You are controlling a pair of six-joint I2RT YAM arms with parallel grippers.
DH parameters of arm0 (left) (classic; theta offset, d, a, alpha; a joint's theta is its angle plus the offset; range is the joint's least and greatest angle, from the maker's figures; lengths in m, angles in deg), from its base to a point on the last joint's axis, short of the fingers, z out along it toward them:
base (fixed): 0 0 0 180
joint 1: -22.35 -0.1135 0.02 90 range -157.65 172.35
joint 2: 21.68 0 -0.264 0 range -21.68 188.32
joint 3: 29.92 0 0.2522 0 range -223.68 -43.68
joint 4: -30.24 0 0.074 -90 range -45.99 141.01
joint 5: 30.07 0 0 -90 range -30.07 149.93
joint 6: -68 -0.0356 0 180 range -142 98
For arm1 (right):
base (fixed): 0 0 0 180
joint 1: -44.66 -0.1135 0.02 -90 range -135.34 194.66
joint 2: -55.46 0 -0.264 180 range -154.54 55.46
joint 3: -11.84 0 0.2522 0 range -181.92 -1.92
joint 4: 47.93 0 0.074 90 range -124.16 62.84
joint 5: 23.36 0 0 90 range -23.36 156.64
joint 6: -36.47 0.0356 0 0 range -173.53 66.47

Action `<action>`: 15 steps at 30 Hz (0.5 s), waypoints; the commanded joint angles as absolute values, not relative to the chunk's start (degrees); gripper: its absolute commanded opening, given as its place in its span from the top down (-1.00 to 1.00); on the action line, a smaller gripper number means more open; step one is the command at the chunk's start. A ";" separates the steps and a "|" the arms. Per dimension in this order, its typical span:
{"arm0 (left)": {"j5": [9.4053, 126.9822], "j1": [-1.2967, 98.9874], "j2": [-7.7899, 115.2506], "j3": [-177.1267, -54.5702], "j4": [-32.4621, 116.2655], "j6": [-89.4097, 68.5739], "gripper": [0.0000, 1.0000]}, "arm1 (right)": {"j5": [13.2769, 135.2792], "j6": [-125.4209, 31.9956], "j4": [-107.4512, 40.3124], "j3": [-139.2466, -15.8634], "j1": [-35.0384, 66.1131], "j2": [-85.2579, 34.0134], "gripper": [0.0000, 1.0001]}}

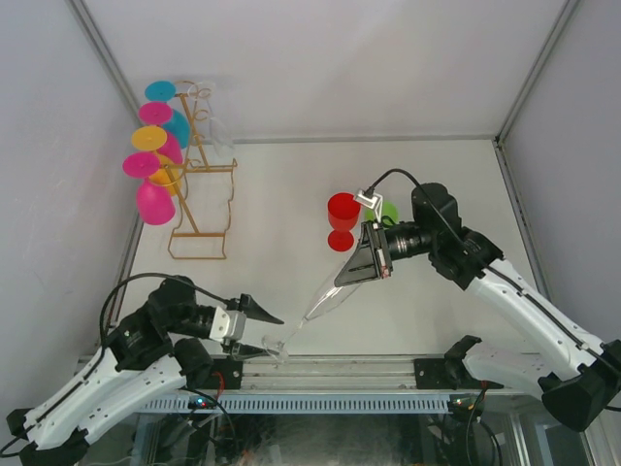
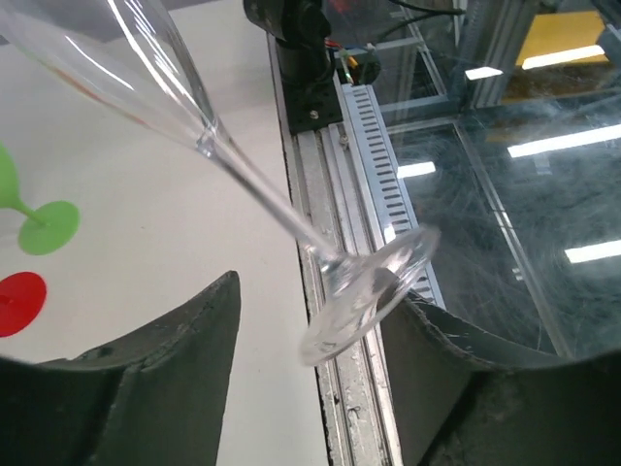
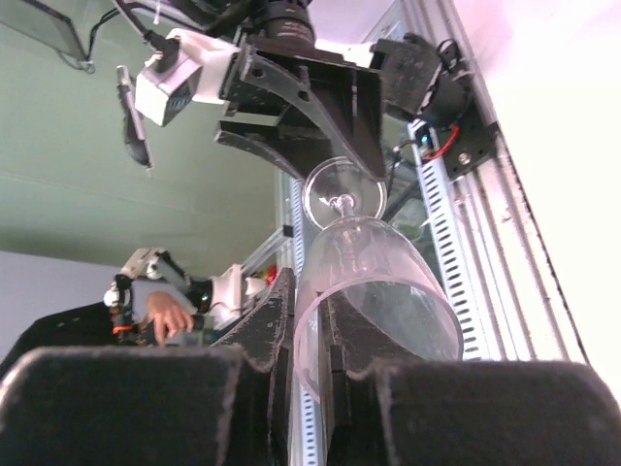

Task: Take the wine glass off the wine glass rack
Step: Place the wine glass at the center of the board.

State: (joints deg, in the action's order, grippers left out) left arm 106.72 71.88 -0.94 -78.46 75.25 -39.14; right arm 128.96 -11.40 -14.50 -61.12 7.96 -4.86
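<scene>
A clear wine glass (image 1: 325, 299) hangs tilted over the table's near edge, well away from the gold wine glass rack (image 1: 199, 175) at the back left. My right gripper (image 1: 361, 267) is shut on the bowl's rim, with the wall pinched between its fingers (image 3: 277, 325). In the right wrist view the bowl (image 3: 388, 282) runs away from the camera toward the foot. My left gripper (image 2: 320, 359) stands open around the glass foot (image 2: 369, 301). The foot lies against the right finger's tip, and the left finger is well apart from it.
Several coloured glasses (image 1: 155, 160) hang on the rack's left side. A red glass (image 1: 342, 216) and a green glass (image 1: 390, 210) stand on the table behind my right gripper. The metal rail (image 2: 335, 194) and the right arm's base (image 2: 301, 58) line the near edge.
</scene>
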 commanded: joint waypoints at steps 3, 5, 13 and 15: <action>102.79 71.58 -4.65 -82.36 73.15 -38.58 -0.49 | 118.90 -16.72 -10.26 -64.41 7.66 -0.41 1.00; 101.96 71.56 -5.62 -82.35 73.16 -38.46 -0.53 | 115.63 -17.80 -8.26 -64.74 7.58 0.54 1.00; 92.29 71.56 -7.35 -81.39 66.93 -34.80 -0.99 | 92.36 -25.62 11.76 -70.78 6.96 1.54 1.00; 86.70 71.56 -7.14 -80.20 62.86 -31.38 -1.00 | 85.11 -26.89 16.67 -72.19 6.21 1.35 1.00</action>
